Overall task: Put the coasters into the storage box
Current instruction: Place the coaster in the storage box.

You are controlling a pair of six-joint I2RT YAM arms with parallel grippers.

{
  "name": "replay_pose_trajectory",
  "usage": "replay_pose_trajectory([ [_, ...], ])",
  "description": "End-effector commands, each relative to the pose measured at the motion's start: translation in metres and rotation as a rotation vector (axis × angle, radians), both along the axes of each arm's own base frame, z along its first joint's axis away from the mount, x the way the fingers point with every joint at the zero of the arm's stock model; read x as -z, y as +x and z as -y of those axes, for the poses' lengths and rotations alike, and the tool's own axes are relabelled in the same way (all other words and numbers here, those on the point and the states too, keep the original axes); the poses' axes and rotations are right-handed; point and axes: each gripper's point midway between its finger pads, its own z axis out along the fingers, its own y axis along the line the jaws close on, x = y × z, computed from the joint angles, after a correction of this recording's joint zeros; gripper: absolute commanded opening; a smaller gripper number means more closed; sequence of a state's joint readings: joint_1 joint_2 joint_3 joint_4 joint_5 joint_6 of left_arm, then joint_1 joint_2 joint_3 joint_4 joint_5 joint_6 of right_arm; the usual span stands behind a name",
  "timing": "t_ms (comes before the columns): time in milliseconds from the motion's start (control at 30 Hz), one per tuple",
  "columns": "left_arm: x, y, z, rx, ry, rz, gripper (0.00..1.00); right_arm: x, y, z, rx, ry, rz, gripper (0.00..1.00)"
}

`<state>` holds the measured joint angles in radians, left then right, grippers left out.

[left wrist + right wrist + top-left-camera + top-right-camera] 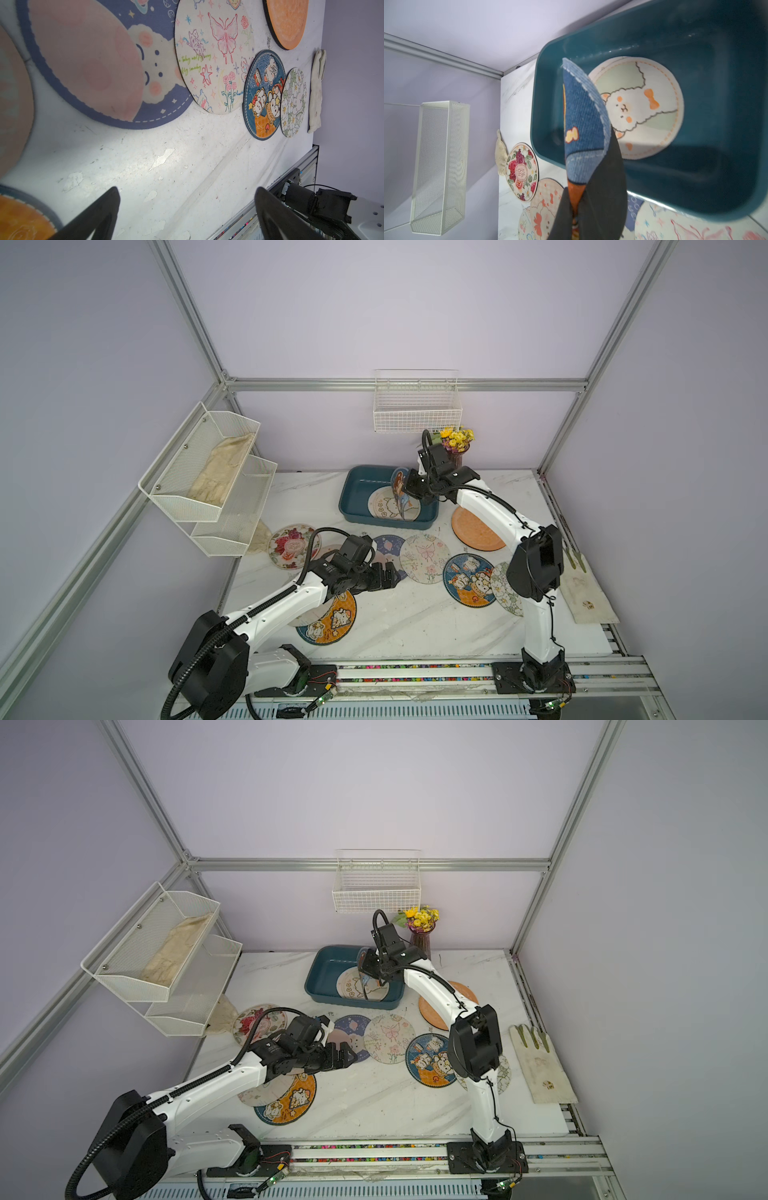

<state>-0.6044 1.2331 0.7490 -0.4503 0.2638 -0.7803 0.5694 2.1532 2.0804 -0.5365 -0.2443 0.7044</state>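
In a top view: right end effector (409, 491) clamped shut on a blue coaster (398, 486), held on edge over the storage box (386, 524). A cream coaster (382, 506) lies flat inside.

Left wrist: left end effector (187, 190) wide open and empty above bare surface (166, 155), near the butterfly coaster (216, 56).

Right wrist: the blue coaster hangs within the box walls.

Step in hand: deposit. Next move, by my judgement: lower, tilt the coaster flat, release.

Glossy plastic storage box (654, 31); matt printed coasters (216, 56); scuffed, marble-look table (415, 626).

Marble table (415, 626) — coasters (424, 558), storage box (386, 523), glove (586, 593).
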Motion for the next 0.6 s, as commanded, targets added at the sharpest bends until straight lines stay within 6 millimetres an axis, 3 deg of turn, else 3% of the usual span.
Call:
replay_pose_trajectory([
  [0,0.010,-0.007,-0.014,-0.042,0.021,-0.020,1.00,-0.014,0.022,-0.025,-0.051,0.087,0.072,0.00],
  [100,0.010,-0.010,-0.020,-0.057,0.030,-0.023,1.00,0.002,0.038,-0.039,-0.064,0.118,0.066,0.00],
  [200,0.010,-0.010,-0.026,-0.076,0.041,-0.026,1.00,0.027,0.051,-0.037,-0.055,0.099,0.052,0.00],
  [433,0.010,-0.009,-0.031,-0.093,0.048,-0.027,1.00,0.093,0.068,0.011,0.006,0.017,-0.060,0.00],
  [567,0.009,-0.008,-0.034,-0.103,0.050,-0.024,1.00,0.110,0.066,0.033,0.022,-0.047,-0.098,0.00],
])
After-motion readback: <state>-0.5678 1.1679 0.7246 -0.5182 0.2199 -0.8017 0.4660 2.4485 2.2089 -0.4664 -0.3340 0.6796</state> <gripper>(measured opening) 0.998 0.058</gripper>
